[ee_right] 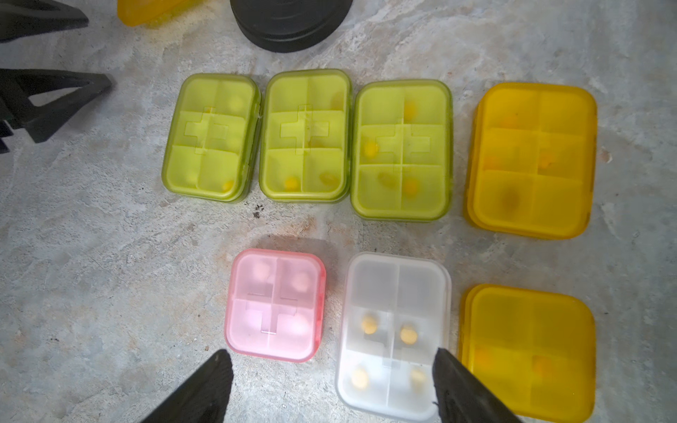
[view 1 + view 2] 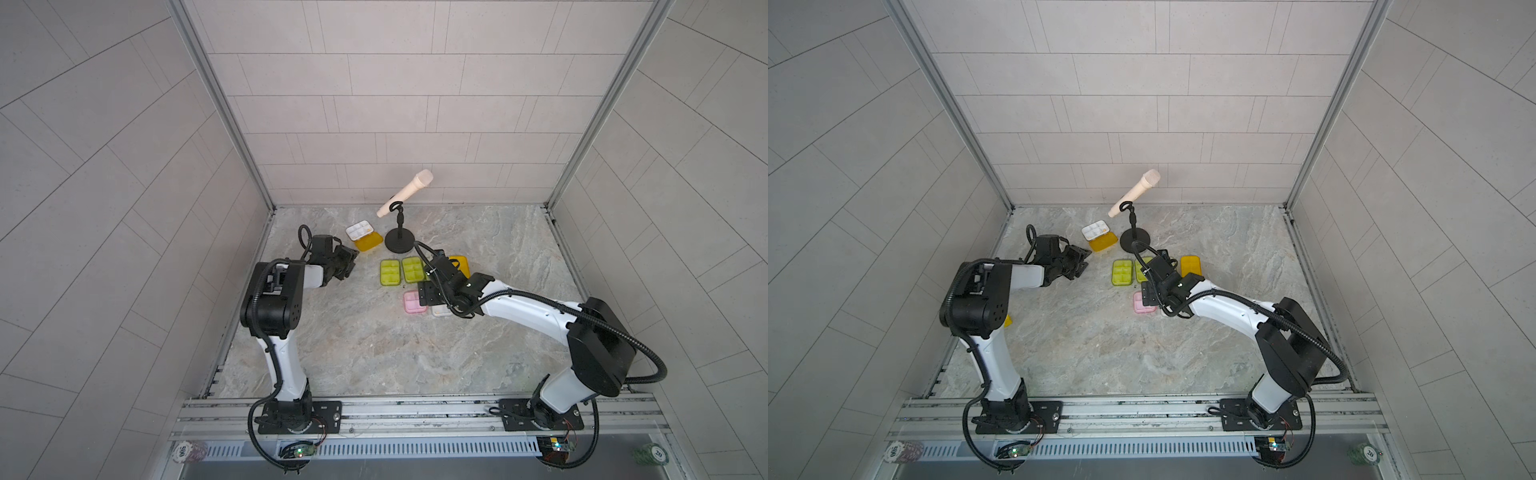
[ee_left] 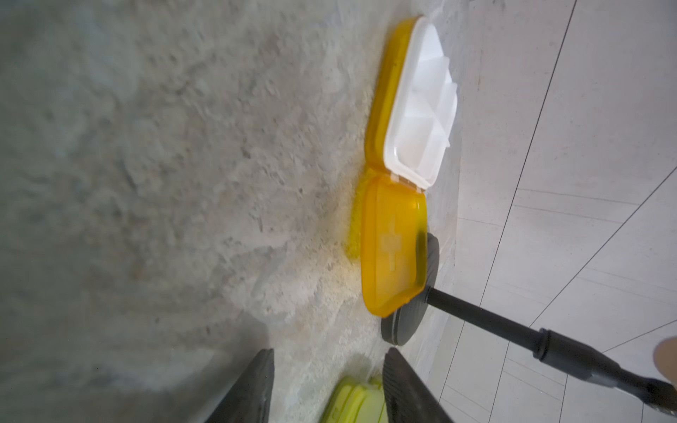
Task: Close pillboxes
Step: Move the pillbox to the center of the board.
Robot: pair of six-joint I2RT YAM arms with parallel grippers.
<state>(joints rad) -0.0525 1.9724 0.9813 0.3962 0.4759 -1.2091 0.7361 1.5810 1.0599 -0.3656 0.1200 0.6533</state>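
Obs. – one open pillbox (image 2: pixel 364 236) sits toward the back of the table (image 2: pixel 374 353), just beside the round base of the microphone stand (image 2: pixel 400 241). Its white tray (image 3: pixel 421 106) is exposed. The orange-yellow lid (image 3: pixel 394 245) is folded out at the hinge and lies on the side nearer the robot.

Left gripper (image 3: pixel 329 351): fingers stand apart with only table surface and a strip of a green box between them, nothing pinched. In both top views it sits low, near the open pillbox on the left side and not touching it. The wrist picture is smeared.

Right gripper (image 1: pixel 331 355): fingers spread, empty – poised over the pink pillbox (image 1: pixel 274 305) and the clear pillbox (image 1: pixel 394 337). Cannot tell whether one finger touches the clear lid.

Lids shut on the rest:
- three lime green pillboxes (image 1: pixel 210 137) (image 1: pixel 304 135) (image 1: pixel 401 150), side by side in a row
- two orange-yellow pillboxes (image 1: pixel 531 161) (image 1: pixel 527 351), at the end of each row
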